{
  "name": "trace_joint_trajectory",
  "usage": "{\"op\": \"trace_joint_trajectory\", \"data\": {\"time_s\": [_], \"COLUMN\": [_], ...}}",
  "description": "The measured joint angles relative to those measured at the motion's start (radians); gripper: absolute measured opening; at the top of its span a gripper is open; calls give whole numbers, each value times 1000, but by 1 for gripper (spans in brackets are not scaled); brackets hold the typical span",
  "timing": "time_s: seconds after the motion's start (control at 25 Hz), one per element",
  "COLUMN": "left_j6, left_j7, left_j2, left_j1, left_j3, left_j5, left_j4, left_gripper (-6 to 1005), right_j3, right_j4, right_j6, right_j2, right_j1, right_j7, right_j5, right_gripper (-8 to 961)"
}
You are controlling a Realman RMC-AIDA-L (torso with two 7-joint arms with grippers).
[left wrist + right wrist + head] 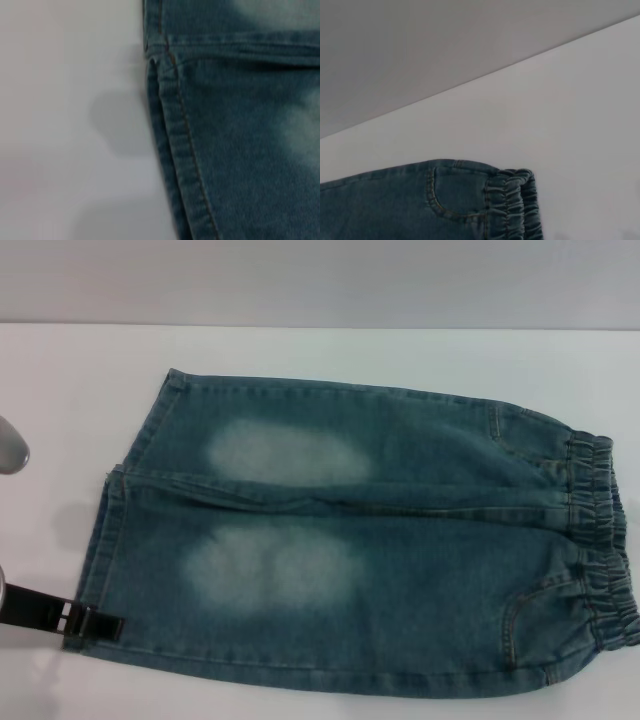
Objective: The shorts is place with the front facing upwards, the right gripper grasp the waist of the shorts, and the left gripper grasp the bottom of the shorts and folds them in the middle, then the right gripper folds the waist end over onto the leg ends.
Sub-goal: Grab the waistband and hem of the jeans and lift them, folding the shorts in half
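Note:
The blue denim shorts (350,540) lie flat and front up on the white table (300,350), with two faded patches on the legs. The ruffled waist of the shorts (600,540) is at the right, also seen in the right wrist view (517,205) beside a pocket seam (455,195). The bottom of the shorts, the flat leg hems (105,540), is at the left and fills the right half of the left wrist view (180,150). My left gripper (95,624) is a black bar reaching in from the left edge, its tip at the near leg hem. The right gripper is out of view.
A silver part of the left arm (10,445) shows at the left edge. Bare white table surrounds the shorts on the far side and left. A grey wall (420,50) rises behind the table's far edge.

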Motion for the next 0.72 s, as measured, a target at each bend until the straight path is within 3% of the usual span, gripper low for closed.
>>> {"op": "trace_joint_trajectory", "data": {"time_s": [0.72], "left_j6": [-11], "left_j7": [-34], "left_j2": [0], "left_j1": [-23], "left_j3": [52], "left_j5": [75], "left_j4": [39], "left_gripper": [761], "right_j3": [-7], "right_j4": [1], "right_j6": [0], "right_j2": [2], "right_j1": [2], "right_j7": [-14], "right_j5": [0], "right_gripper": [809]}}
